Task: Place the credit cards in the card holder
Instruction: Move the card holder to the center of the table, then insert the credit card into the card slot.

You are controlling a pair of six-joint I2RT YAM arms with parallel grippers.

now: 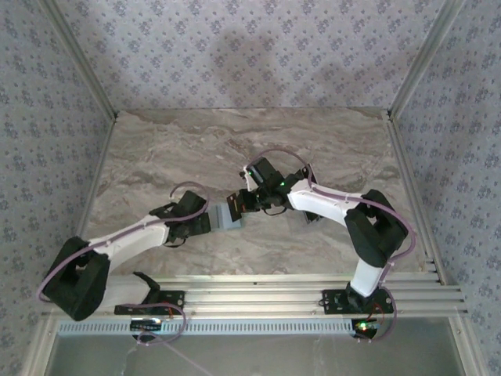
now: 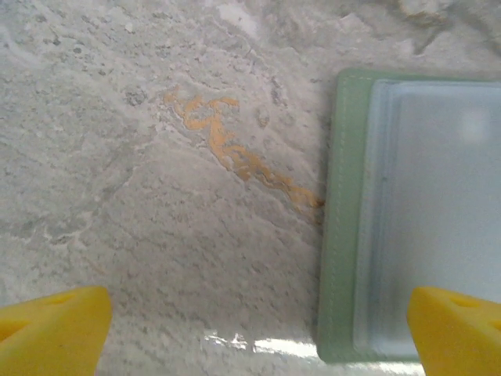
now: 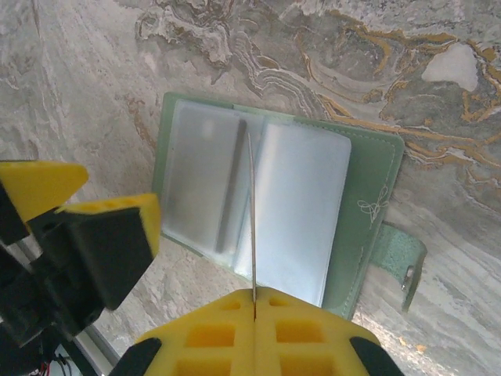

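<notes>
The sage-green card holder lies open on the marble, its clear grey sleeves facing up and a strap at its right side. My right gripper is shut on a thin credit card, seen edge-on as a pale line standing over the holder's middle fold. My left gripper is open just left of the holder, its right fingertip above the holder's near corner. From above, both grippers meet at the holder.
The holder's strap with a snap sticks out on the marble. The left gripper's fingers sit close to the holder's left edge in the right wrist view. A metal rail runs along the table's near edge, and patterned walls enclose it.
</notes>
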